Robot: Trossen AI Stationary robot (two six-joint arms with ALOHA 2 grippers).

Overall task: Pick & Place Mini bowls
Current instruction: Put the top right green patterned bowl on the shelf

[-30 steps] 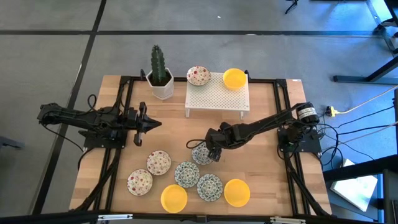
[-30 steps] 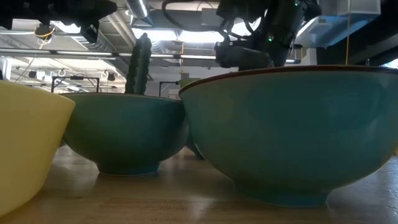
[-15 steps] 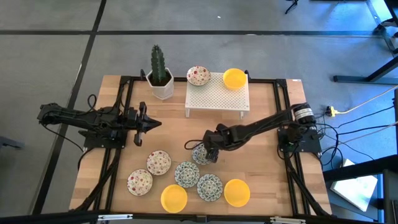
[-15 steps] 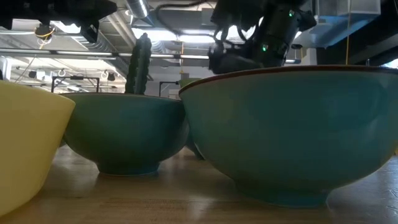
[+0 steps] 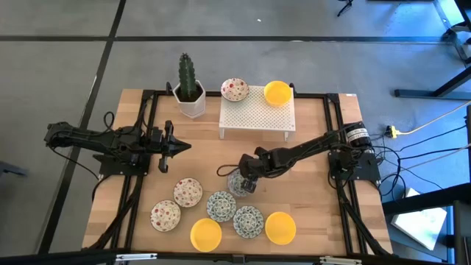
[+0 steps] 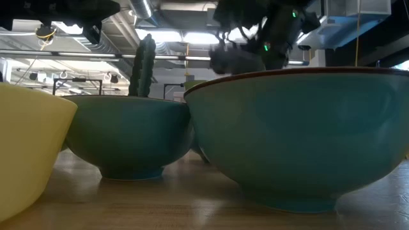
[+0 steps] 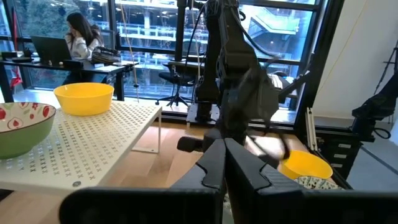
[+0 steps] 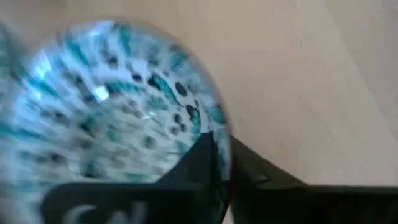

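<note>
Several mini bowls lie on the table's near half: two red-specked (image 5: 188,192), two yellow (image 5: 206,234) and three blue-green ones. My right gripper (image 5: 246,182) reaches down onto the farthest blue-green bowl (image 5: 238,185) and is shut on it. One red-specked bowl (image 5: 235,89) and one yellow bowl (image 5: 277,93) stand on the white perforated rack (image 5: 257,114). My left gripper (image 5: 181,146) waits shut and level at the table's left, touching nothing. My right gripper pinches the blue-green bowl's rim (image 8: 219,140) on the side toward the table's right, with one finger (image 8: 198,158) inside the bowl and the other finger (image 8: 264,177) outside. The fingers slant down from the table's right. Whether the bowl's base is on the table, I cannot tell.
A cactus in a white hexagonal pot (image 5: 190,94) stands left of the rack at the far edge. Two more blue-green bowls (image 5: 221,206) lie close to the held one, on its near side. Bare wood (image 5: 309,199) lies to the right of the bowls.
My right gripper has eased down and slightly toward the table's left over the blue-green bowl, and its fingers have closed on the rim. The bowl stays where it was.
</note>
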